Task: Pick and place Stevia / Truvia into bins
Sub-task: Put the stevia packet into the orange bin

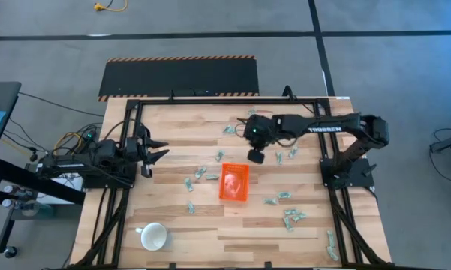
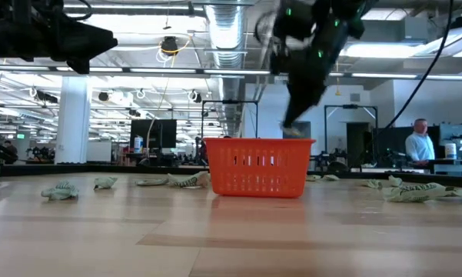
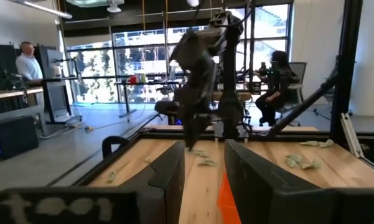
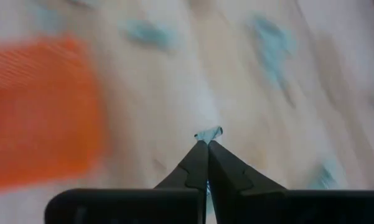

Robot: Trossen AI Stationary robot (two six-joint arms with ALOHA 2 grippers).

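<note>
Pinched at the very tips of the closed right tool (image 4: 206, 144): one sachet (image 4: 209, 132), lifted over the counter (image 4: 174, 93) beside the orange bin (image 4: 40, 109); long axis unclear. Left tool (image 1: 156, 148) parted, idle.

Right wrist view blurred: orange bin (image 4: 40, 109) smeared, cut off at edge; sachets (image 4: 271, 46) just pale green blobs. Bin contents hidden in low view.

You had the orange bin (image 2: 256, 168) mid-table, pale green sachets (image 2: 60, 191) scattered either side, one dark arm (image 2: 307, 54) blurred above it, a person (image 2: 420, 145) far right.
</note>
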